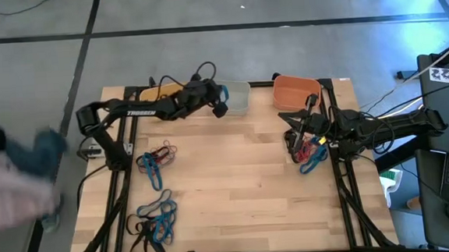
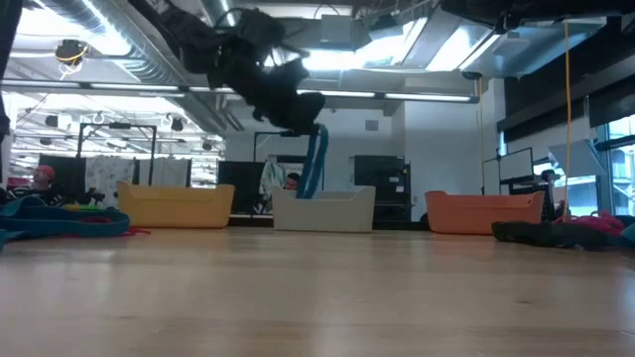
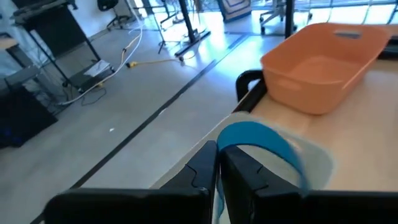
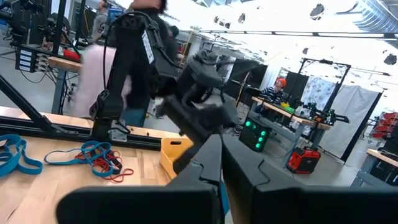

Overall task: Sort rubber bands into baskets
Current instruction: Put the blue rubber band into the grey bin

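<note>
Rubber, blue band point(image 2: 316, 164): we see it dangle limp from left gripper point(image 2: 310, 125), pinched, above grey basket point(image 2: 324, 209). Light, stretchy; we grip one strand. Right gripper point(image 1: 297, 141) pressed together.

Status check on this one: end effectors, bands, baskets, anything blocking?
Left end effector shut on blue rubber band, above pale grey basket. Right end effector shut, empty, beside orange basket. Nothing blocking the drop.
</note>
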